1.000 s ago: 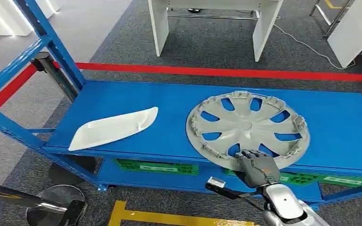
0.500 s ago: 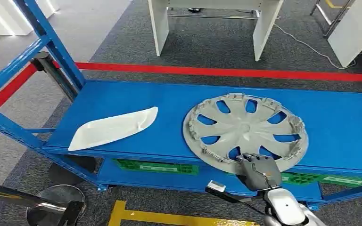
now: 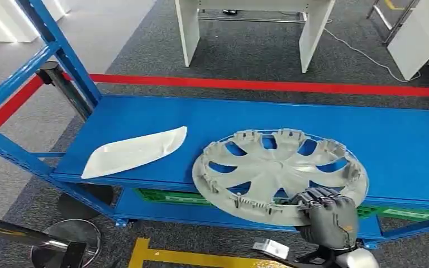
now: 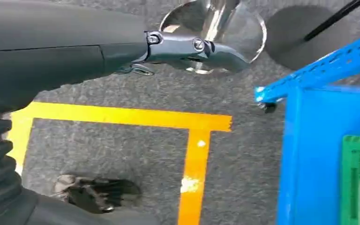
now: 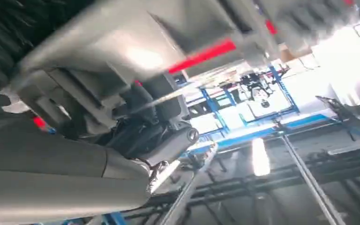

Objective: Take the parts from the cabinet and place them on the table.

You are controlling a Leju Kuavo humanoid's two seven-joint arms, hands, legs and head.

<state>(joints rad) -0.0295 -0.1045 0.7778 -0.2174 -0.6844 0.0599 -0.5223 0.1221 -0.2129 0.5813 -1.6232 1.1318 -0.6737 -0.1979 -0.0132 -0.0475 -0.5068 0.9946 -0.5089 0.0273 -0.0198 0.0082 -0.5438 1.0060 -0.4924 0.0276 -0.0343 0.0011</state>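
A grey wheel cover [image 3: 273,170] is tilted up off the blue cabinet shelf [image 3: 145,114], its near rim past the shelf's front edge. My right hand [image 3: 328,215] grips that near rim at the lower right. The right wrist view is blurred; it has the cover's grey underside [image 5: 136,42] close against my dark fingers [image 5: 154,136]. A white curved panel [image 3: 134,151] lies flat on the shelf's left part. My left hand [image 4: 187,49] hangs over the floor beside the cabinet, holding nothing, its fingers drawn together.
Green crates [image 3: 184,196] sit on the lower shelf. A chrome stanchion base [image 3: 67,237] stands on the carpet at the lower left, near yellow floor tape [image 3: 201,258]. A red tape line [image 3: 268,85] and a white table's legs [image 3: 189,30] lie beyond the cabinet.
My right hand has pulled the wheel cover toward me and lifted its near rim, so it now tilts and overhangs the shelf's front edge. The white panel has not moved.
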